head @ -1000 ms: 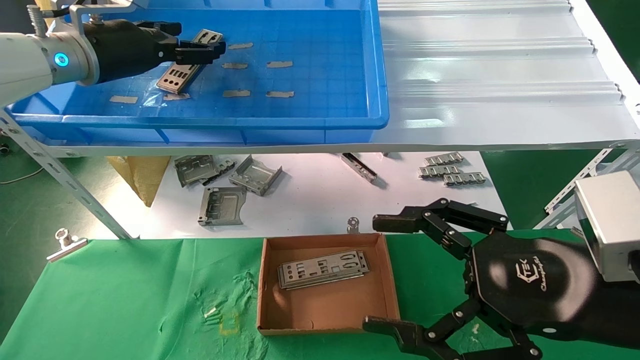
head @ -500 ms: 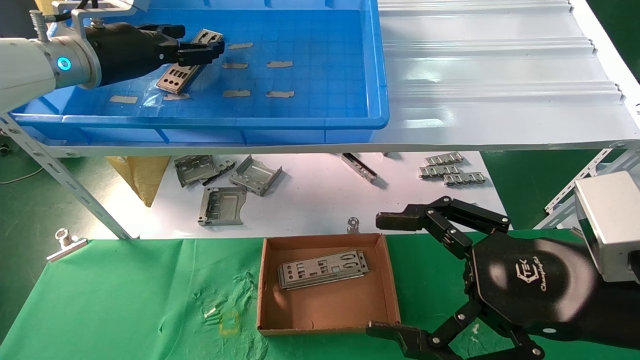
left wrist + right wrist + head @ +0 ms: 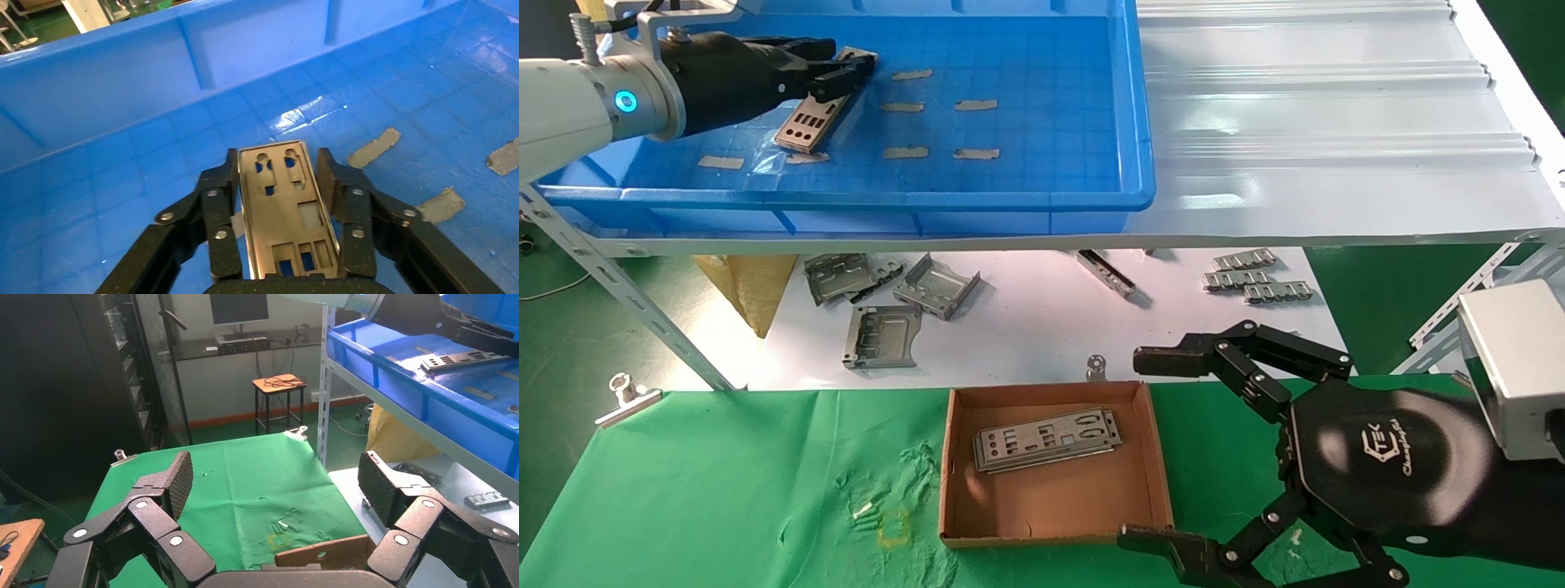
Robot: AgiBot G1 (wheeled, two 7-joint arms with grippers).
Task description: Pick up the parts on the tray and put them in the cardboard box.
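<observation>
The left gripper's [image 3: 278, 187] pads [image 3: 326, 180] sit on either long edge of a silvery plate [image 3: 283, 211], apparently clamping it, though contact on the near side is hard to confirm. In the head view this grasp is at the upper left, inside the blue tray [image 3: 1042, 200], the plate lying on the floor. The step is the pick; next comes a lift over the rim and a carry to the cardboard box [image 3: 1054, 523] at lower centre, which already holds stacked plates [image 3: 1046, 439]. The right gripper [image 3: 1156, 449] waits wide open beside it.

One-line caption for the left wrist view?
Left claw straddling a thin silvery punched metal plate over the bright-blue plastic tray's gridded floor.
</observation>
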